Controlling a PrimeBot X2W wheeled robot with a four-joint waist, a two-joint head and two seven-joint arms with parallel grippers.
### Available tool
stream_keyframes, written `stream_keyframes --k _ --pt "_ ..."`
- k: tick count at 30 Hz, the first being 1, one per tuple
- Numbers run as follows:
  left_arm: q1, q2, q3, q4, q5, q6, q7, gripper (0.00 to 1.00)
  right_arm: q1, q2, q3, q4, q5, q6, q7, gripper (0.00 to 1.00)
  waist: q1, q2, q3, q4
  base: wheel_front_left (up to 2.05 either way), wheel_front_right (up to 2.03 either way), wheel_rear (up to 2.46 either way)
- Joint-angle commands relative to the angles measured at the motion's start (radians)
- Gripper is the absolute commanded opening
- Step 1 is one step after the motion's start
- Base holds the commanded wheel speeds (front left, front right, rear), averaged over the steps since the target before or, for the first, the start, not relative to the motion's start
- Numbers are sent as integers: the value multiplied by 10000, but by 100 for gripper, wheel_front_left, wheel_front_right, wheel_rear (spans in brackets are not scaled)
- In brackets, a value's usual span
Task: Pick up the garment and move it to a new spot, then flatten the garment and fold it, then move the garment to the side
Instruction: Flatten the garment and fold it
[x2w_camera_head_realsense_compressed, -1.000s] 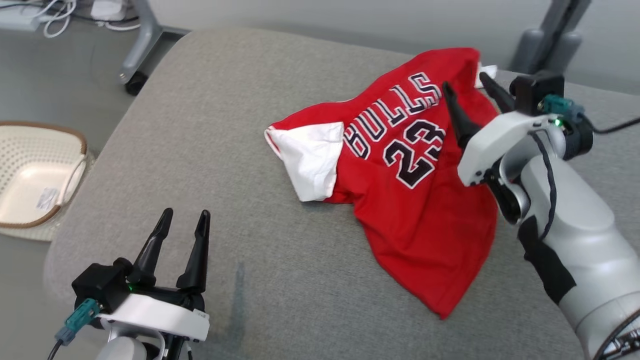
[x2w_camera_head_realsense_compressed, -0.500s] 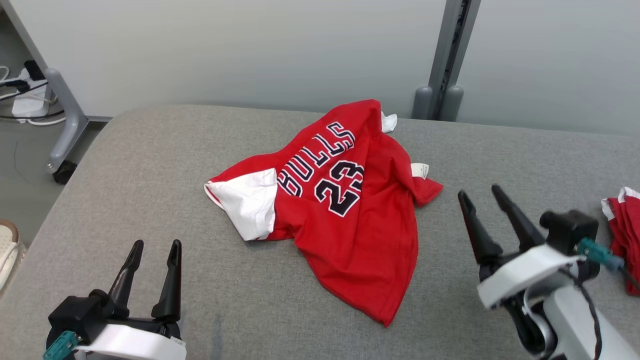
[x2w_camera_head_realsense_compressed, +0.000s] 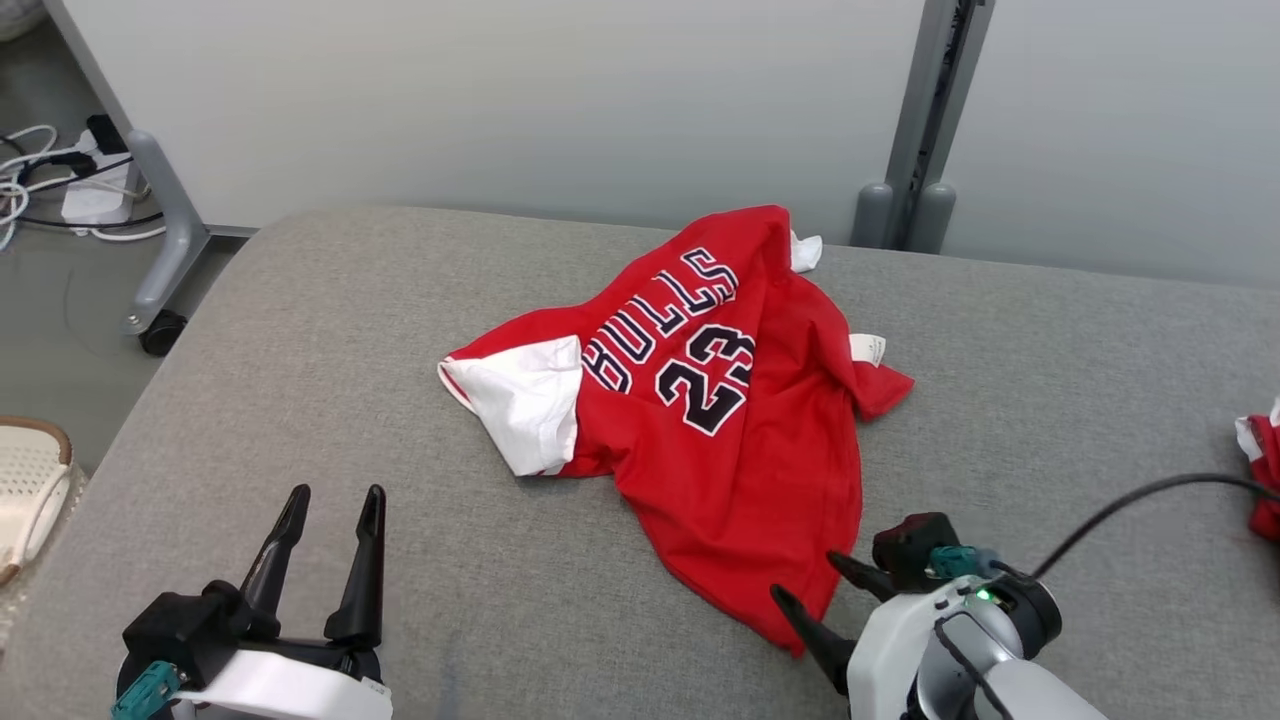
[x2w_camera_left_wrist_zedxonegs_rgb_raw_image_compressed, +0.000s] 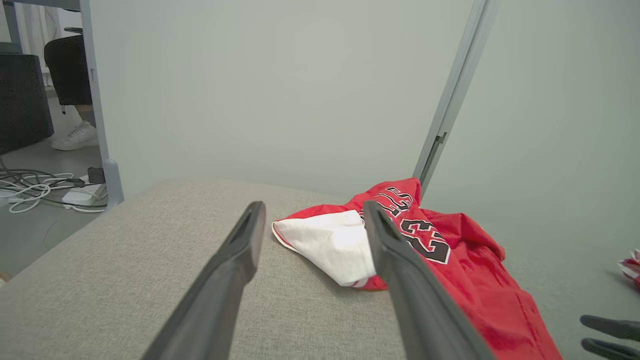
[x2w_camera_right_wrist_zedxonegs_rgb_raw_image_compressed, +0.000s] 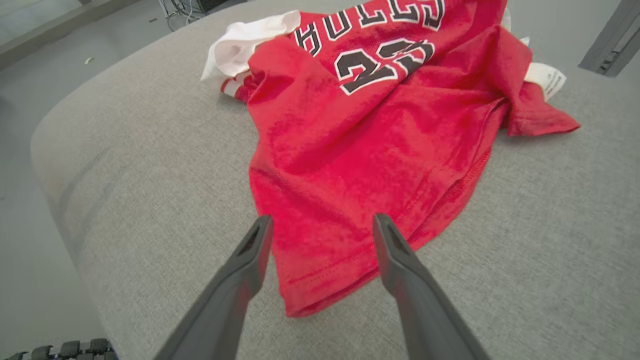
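Right tool (x2w_camera_head_realsense_compressed: 803, 575) now down at near hem corner of garment (x2w_camera_head_realsense_compressed: 720, 400), jaws spread to pinch it; left tool (x2w_camera_head_realsense_compressed: 335, 492) open, idle.

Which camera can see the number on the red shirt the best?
The head view: the number 23 on the red shirt shows whole, from above. The right wrist view shows it slanted, near its top edge. The left wrist view shows it small, beside a finger.

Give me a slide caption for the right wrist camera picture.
Open right claw poised over the hem corner of a crumpled red jersey on a grey cushion.
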Motion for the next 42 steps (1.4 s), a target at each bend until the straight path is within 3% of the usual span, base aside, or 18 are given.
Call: stream_keyframes --k 1,7,12,13,14,15,16,17,25,35,42 --pt "-205 24 -4 36 -87 -5 -44 100 -149 -37 158 137 -69 -2 309 100 0 0 18 199 0 0 0" --pt "-255 -68 -100 110 -141 -5 -44 100 -242 4 558 790 -75 -2 1699 100 0 0 94 704 0 0 0" --pt "-289 -79 -102 143 -207 -5 -44 100 -229 -38 651 994 -302 -2 2156 100 0 0 154 872 0 0 0" --pt "-316 -65 -98 155 -213 -5 -44 100 -281 -45 664 971 -490 -2 2070 48 0 0 186 907 0 0 0" --pt "-316 -65 -98 155 -213 -5 -44 100 -281 -45 664 971 -490 -2 2070 48 0 0 186 907 0 0 0" --pt "-323 -58 -93 158 -230 -5 -44 100 -299 -57 675 949 -576 -2 1999 11 0 0 200 912 0 0 0" --pt "-329 -49 -81 161 -237 -5 -44 100 -323 -67 686 941 -650 -2 1960 11 0 0 206 907 0 0 0" --pt "-326 -40 -50 162 -228 -5 -44 100 -336 -75 697 939 -706 -2 1931 0 0 0 210 888 0 0 0" --pt "-154 29 0 133 -144 -5 -42 100 -233 -445 204 199 -954 -2 1579 0 0 0 96 188 0 0 0" --pt "55 91 71 140 -95 -5 -44 100 953 -2145 -627 -2186 -763 -2 2528 0 0 0 -80 -999 0 0 0" --pt "22 165 -23 191 -82 -5 -44 100 1678 -2784 -1323 -3000 -412 -2 3276 0 0 0 -26 -1458 0 0 0"
